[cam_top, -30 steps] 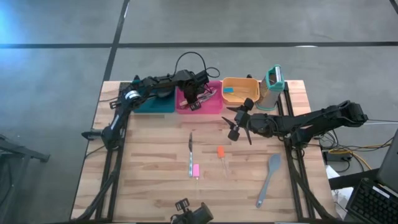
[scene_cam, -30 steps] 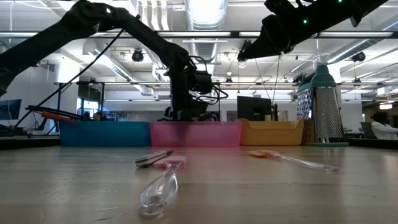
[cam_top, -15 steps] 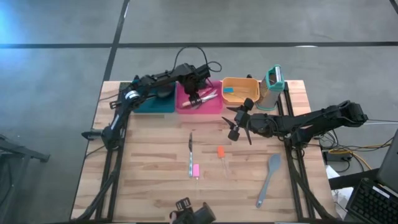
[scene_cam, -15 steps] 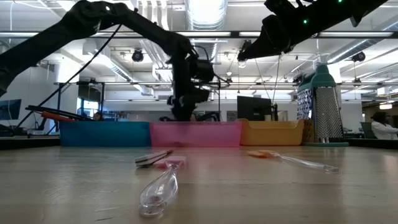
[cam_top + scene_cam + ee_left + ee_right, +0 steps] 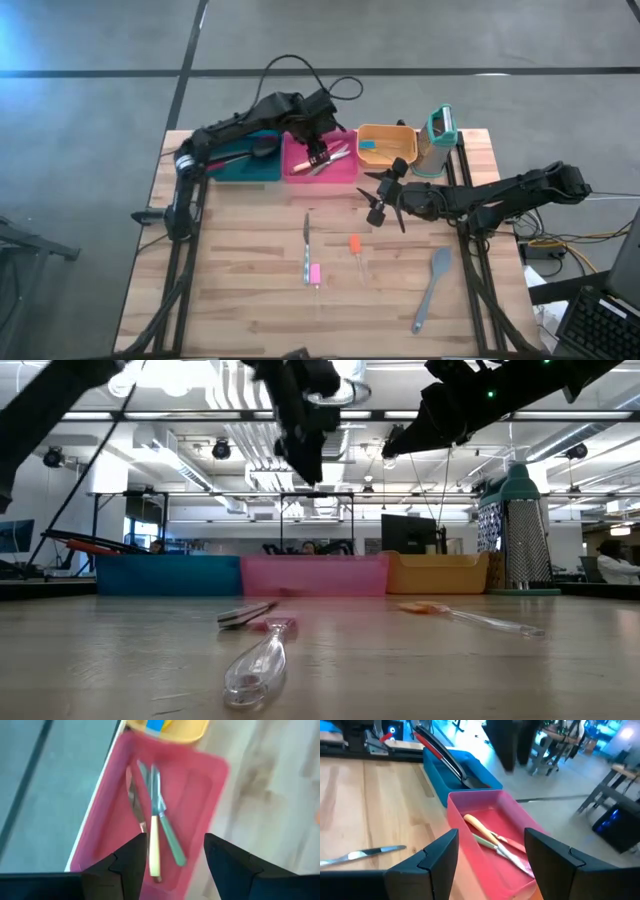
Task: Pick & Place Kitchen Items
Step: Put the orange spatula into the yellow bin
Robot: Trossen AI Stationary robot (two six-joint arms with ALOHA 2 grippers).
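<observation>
My left gripper [image 5: 318,150] hangs open above the pink bin [image 5: 345,176] at the table's far edge and holds nothing. In the left wrist view three knives lie flat on the bin's floor: one yellow-handled [image 5: 154,855], one green-handled [image 5: 172,845] and one all metal [image 5: 134,805]. My right gripper [image 5: 384,196] hovers open over the table, right of centre. A knife, a pink-headed utensil [image 5: 310,252], an orange-headed utensil [image 5: 356,248] and a grey spatula [image 5: 432,288] lie flat on the wood.
A teal bin [image 5: 232,170] with long black spoons and a red-handled one stands left of the pink bin. An orange bin [image 5: 386,132] with a blue item stands right of it. Beside that stands an upright teal-and-white grater [image 5: 438,135]. Bare wood lies toward the near edge.
My left gripper has risen straight up out of the pink bin and now hangs well above it. The knives stay lying in the bin. My right arm has kept still.
</observation>
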